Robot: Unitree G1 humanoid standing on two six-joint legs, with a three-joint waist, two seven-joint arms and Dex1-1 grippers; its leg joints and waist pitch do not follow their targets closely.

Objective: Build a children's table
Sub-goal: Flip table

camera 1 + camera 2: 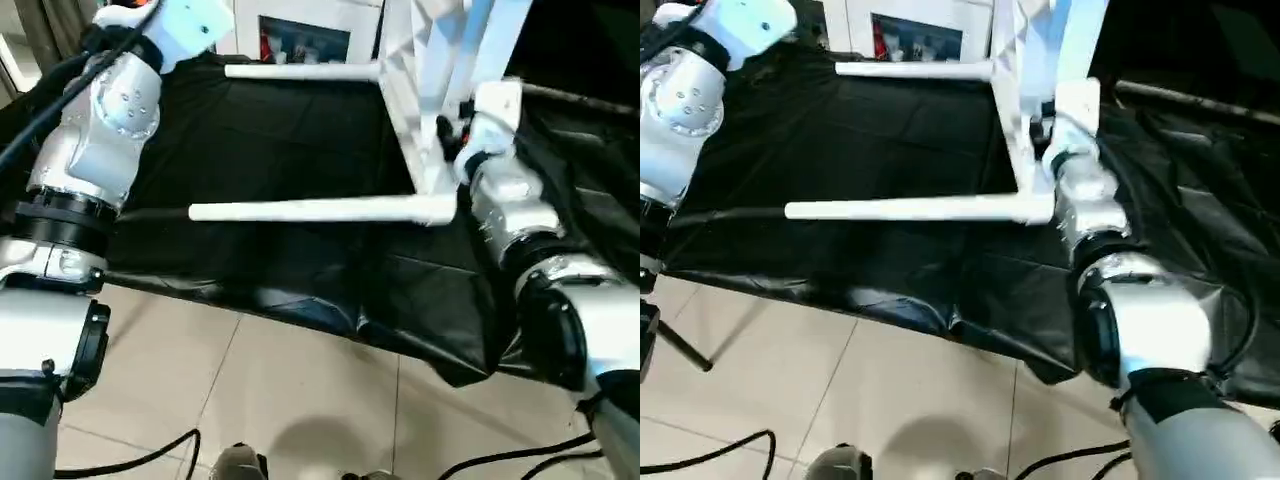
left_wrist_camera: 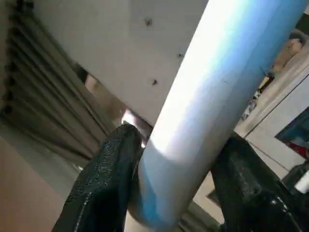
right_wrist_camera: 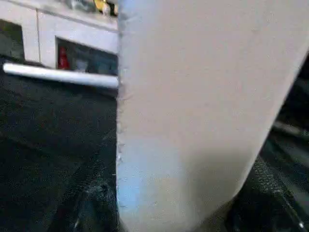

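On the black counter [image 1: 280, 150] we see the tabletop [image 1: 420, 110] standing on edge; our left pincer [image 2: 169, 193] pinches a white leg [image 2: 212, 96], our right pincer [image 3: 169, 203] pinches the tabletop's edge.

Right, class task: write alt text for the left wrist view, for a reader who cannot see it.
A thick white tubular table leg runs slantwise between the two black fingers of the robot's left gripper, which sit close against its sides. Behind it are a pale flat surface and grey ribbed slats, out of focus.
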